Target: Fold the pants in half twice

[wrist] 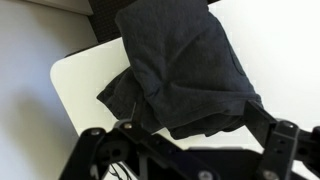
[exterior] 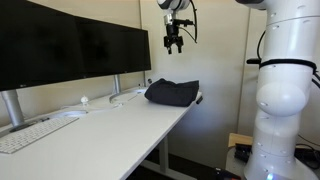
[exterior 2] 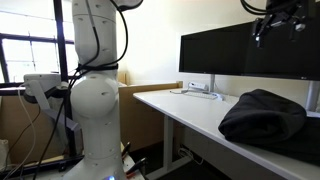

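The dark pants (exterior: 172,92) lie bunched in a folded heap at the far end of the white desk (exterior: 100,135), near its corner. They also show in an exterior view (exterior 2: 262,115) and lie in the upper middle of the wrist view (wrist: 185,70). My gripper (exterior: 175,40) hangs high above the pants, well clear of them, and appears at the top right in an exterior view (exterior 2: 275,25). In the wrist view the gripper (wrist: 180,125) has its fingers spread wide with nothing between them.
Two dark monitors (exterior: 70,45) on stands line the back of the desk, also seen in an exterior view (exterior 2: 240,50). A white keyboard (exterior: 35,133) lies near the front. The robot's white base (exterior: 284,164) stands beside the desk. A cardboard box (exterior: 240,142) sits low by the wall.
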{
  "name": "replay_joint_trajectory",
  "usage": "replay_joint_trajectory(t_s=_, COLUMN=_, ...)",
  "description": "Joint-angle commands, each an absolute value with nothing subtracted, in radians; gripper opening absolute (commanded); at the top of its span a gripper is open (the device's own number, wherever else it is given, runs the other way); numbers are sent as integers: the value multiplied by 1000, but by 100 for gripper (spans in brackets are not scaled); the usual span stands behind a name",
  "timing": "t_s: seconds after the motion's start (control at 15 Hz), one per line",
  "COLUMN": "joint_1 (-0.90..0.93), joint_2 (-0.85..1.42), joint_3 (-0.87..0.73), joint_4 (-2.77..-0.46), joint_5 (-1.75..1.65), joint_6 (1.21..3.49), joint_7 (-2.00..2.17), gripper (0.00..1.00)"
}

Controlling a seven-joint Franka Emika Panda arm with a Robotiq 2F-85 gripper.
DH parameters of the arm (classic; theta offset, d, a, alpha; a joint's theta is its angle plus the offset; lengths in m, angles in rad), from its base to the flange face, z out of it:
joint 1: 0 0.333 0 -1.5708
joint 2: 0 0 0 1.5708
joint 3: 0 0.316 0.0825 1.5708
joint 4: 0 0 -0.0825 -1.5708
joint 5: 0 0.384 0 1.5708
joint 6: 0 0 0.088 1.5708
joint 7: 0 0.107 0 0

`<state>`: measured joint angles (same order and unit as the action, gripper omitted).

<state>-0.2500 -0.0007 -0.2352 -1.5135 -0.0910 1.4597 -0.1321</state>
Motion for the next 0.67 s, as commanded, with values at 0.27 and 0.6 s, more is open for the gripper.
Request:
replay_joint_trajectory(t_s=0.27, joint_1=-179, joint_2=-159, joint_3=-168, joint_4=-1716, joint_5=-117, joint_6=1509, joint_7=-102, gripper=100)
replay_joint_trajectory(t_s=0.6, joint_1=-168, joint_2=-124, joint_3=-165, joint_4=-1673, joint_5=-95, joint_6=1467, joint_7=-114, gripper=100)
